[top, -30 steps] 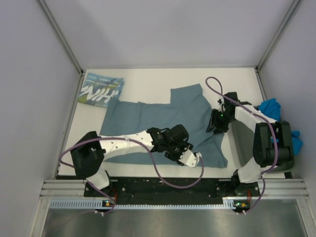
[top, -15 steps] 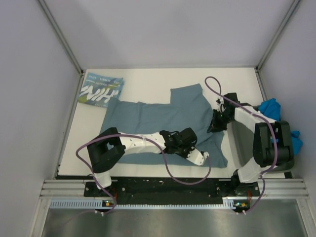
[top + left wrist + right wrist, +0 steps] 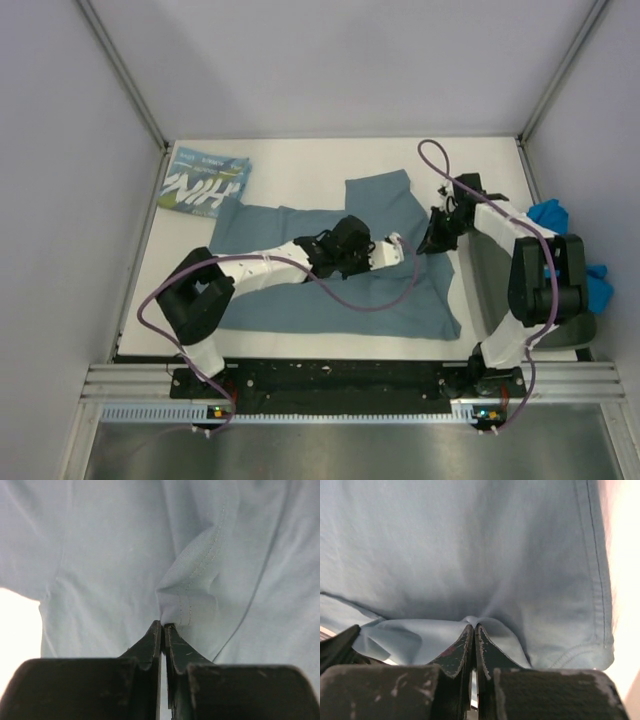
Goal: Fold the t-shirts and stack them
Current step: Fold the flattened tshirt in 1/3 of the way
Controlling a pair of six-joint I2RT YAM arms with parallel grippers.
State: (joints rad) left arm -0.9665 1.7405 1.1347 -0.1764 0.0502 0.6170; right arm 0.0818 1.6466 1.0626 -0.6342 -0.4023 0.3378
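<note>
The plain slate-teal t-shirt [image 3: 290, 235] lies spread across the table, its right part rumpled. My left gripper [image 3: 396, 246] is over the shirt's middle right, shut on a pinched fold of stitched hem [image 3: 192, 597]. Just right of it, my right gripper [image 3: 432, 238] is shut on a raised pinch of the same shirt [image 3: 470, 545] near its right edge. The folded teal t-shirt with white "NIH" lettering [image 3: 205, 183] rests at the far left corner. A bright blue t-shirt [image 3: 548, 213] is bunched at the right edge, partly hidden by the right arm.
A dark grey-green tray [image 3: 487, 290] sits at the right, under the right arm. Grey walls close in the table on three sides. Purple cables loop from both arms over the shirt.
Both grippers have shut on the slate-teal shirt. The left gripper has drawn its pinch of hem from the near edge back toward the table's middle; the right gripper has shifted slightly toward the far side.
</note>
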